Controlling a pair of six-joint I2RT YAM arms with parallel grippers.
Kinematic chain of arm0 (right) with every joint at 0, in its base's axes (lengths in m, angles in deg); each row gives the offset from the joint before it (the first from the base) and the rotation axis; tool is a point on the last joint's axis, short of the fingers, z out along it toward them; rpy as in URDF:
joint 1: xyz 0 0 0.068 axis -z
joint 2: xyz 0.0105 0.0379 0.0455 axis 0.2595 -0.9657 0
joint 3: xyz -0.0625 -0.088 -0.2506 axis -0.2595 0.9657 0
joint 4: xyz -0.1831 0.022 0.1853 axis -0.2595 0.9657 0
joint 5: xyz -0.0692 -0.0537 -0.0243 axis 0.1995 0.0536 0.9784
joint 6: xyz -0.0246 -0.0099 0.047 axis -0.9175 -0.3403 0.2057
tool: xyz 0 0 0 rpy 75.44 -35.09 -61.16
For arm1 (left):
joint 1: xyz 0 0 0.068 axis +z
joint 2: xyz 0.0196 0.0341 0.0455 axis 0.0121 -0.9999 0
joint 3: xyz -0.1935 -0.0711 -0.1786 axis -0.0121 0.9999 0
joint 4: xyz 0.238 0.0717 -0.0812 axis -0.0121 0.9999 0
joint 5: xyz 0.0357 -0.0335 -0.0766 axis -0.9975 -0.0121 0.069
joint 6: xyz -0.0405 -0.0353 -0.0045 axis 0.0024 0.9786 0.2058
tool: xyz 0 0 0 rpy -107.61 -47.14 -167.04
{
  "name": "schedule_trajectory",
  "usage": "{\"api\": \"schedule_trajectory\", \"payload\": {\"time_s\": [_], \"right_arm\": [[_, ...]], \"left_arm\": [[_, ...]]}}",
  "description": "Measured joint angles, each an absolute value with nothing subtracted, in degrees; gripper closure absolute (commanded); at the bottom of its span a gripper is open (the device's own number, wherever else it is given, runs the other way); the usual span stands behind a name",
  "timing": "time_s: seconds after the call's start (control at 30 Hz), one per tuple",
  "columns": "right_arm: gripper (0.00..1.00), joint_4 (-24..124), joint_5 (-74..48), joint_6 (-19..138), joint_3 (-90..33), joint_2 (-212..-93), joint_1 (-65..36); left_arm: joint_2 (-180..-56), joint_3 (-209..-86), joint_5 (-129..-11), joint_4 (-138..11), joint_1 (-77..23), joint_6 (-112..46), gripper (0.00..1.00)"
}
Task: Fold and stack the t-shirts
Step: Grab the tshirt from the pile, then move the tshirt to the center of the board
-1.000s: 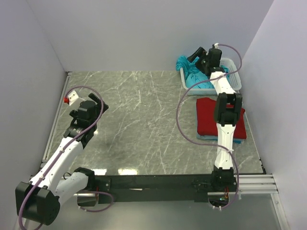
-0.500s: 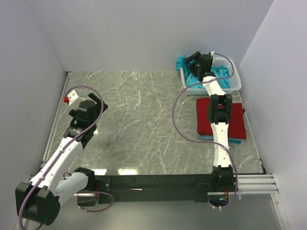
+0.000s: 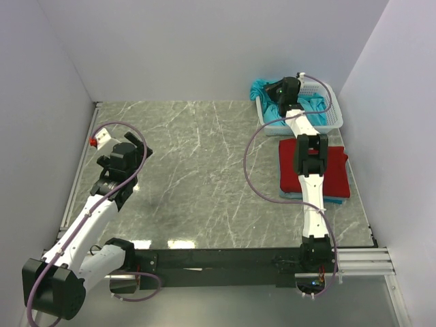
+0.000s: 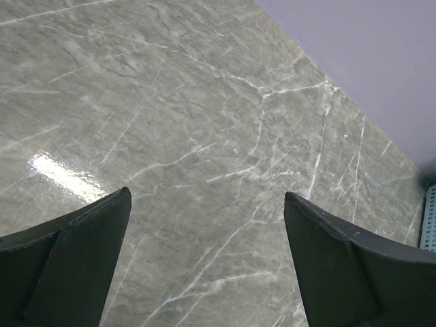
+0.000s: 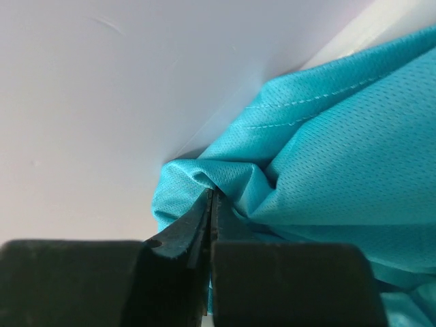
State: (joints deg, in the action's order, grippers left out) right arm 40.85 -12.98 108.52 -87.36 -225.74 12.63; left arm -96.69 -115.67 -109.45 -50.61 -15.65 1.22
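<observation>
My right gripper (image 3: pixel 278 92) (image 5: pixel 211 194) reaches to the far left corner of the white plastic lattice basket (image 3: pixel 334 117). Its jaws are pressed almost together, with only a thin slit between them, and a fold of the crumpled teal t-shirt (image 3: pixel 267 102) (image 5: pixel 327 150) is pinched at their tips. That shirt is a fine mesh knit with a double row of stitching along one hem. It lies heaped in the basket and spills over the basket's left rim, close to the pale back wall (image 5: pixel 102 88).

Just in front of the basket, on the grey marble-patterned table (image 3: pixel 204 170) (image 4: pixel 204 102), lies the folded deep red t-shirt (image 3: pixel 294 167). It rests on top of a folded teal-turquoise shirt (image 3: pixel 338 199), of which only the near edge shows. My right arm passes over this stack.

My left gripper (image 3: pixel 133 146) (image 4: pixel 206 194) is far to the left of the basket, over bare table. Its jaws are spread wide and hold nothing. Beside it, farther from the basket, sits a small white-and-red item, too small to make out.
</observation>
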Motion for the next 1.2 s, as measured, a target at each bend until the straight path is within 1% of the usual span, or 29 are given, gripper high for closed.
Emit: {"api": "schedule_trajectory", "payload": {"time_s": [0.17, 0.3, 0.5, 0.83, 0.97, 1.2], "right_arm": [[1.0, 40.28, -13.25, 105.31, -86.53, -224.95, 12.74], [1.0, 40.81, -13.44, 100.68, -83.31, -221.52, 12.78], [1.0, 40.77, -13.68, 92.79, -76.19, -212.15, 12.82], [1.0, 41.12, -16.09, 83.04, -73.11, -198.38, 12.08], [1.0, 43.37, -16.35, 79.21, -73.11, -192.78, 9.7], [1.0, 49.55, -16.48, 73.51, -75.88, -182.29, 1.81]], "left_arm": [[-96.62, -115.67, -109.45, -50.28, -15.65, 1.25, 0.0], [-95.97, -115.67, -109.43, -49.93, -15.65, 1.25, 0.01], [-95.0, -115.67, -109.17, -49.8, -15.65, 1.29, 0.0], [-92.08, -115.67, -108.16, -49.41, -15.65, 2.06, 0.01], [-90.59, -115.67, -108.01, -48.42, -15.65, 3.15, 0.01], [-87.4, -115.61, -106.78, -46.52, -15.63, 4.77, 0.01]]}}
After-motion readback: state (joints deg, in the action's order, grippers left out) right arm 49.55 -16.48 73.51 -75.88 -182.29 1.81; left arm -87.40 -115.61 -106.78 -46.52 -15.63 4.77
